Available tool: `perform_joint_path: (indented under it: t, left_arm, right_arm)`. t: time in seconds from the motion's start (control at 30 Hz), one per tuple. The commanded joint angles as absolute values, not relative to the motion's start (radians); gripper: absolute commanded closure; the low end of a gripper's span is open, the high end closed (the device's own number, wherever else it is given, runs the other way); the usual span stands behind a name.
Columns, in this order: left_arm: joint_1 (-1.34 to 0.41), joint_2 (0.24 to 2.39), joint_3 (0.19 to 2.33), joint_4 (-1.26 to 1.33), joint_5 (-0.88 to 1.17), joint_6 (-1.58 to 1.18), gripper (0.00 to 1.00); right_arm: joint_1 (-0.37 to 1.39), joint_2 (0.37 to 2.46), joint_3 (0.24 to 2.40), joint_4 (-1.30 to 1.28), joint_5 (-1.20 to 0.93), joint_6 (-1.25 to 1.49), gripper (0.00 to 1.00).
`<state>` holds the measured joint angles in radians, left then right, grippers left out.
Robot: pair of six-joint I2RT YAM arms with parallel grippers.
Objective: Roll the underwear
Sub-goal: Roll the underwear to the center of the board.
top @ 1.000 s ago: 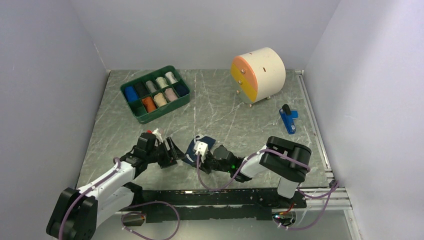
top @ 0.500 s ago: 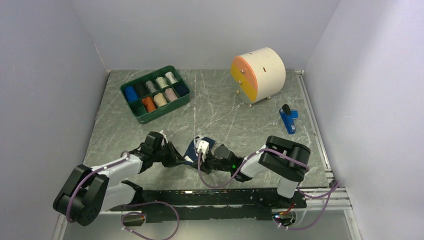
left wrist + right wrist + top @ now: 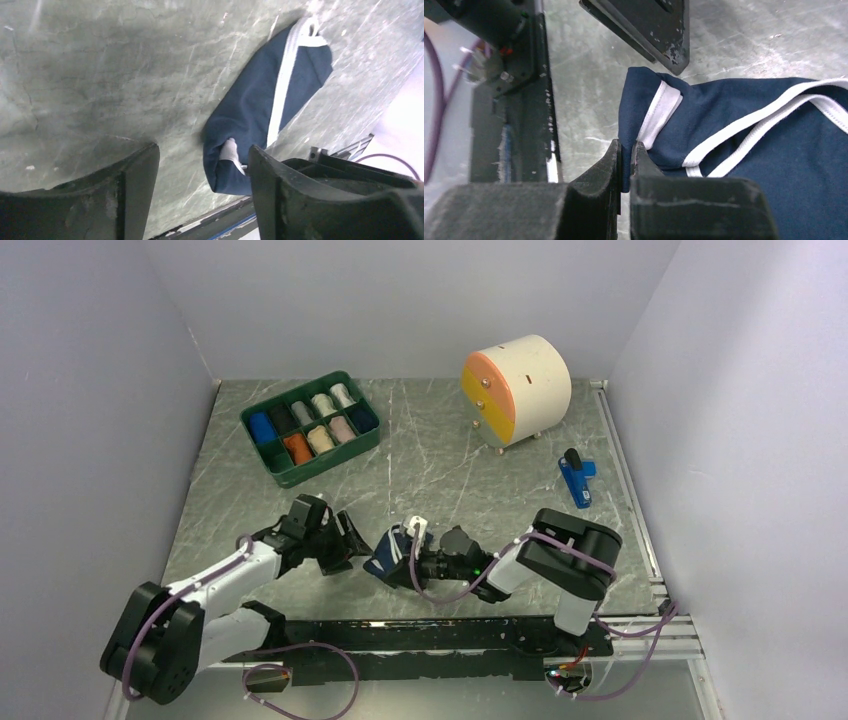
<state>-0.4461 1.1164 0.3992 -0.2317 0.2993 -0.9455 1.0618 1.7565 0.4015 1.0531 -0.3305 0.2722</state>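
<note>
After letting go with the left gripper, hangs open beside the navy underwear.
Still pinches its edge with the right gripper; looks half-rolled at best.

Lab test booth: plain white walls

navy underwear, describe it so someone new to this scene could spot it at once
On the grey marbled table, look near the front edge, between the left arm and right arm. The navy underwear lies bunched there, pinched by the right claw. Unlike the rolls in the green tray, it is loose, with white trim.
</note>
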Motion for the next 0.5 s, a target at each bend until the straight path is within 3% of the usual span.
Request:
perform_joint_path:
  t: [0.0, 0.17, 0.47]
  left_arm:
    - [-0.443, 1.032, 0.456, -0.329, 0.216, -0.931, 0.23]
    - [-0.443, 0.974, 0.461, -0.314, 0.236, -0.929, 0.18]
    - [-0.443, 0.954, 0.448, -0.255, 0.304, -0.860, 0.25]
  right_arm:
    - [1.012, 1.796, 0.389, 1.206, -0.458, 0.487, 0.96]
    - [0.934, 1.863, 0.381, 1.262, -0.490, 0.722, 0.97]
    - [0.888, 1.892, 0.434, 1.034, -0.464, 0.893, 0.93]
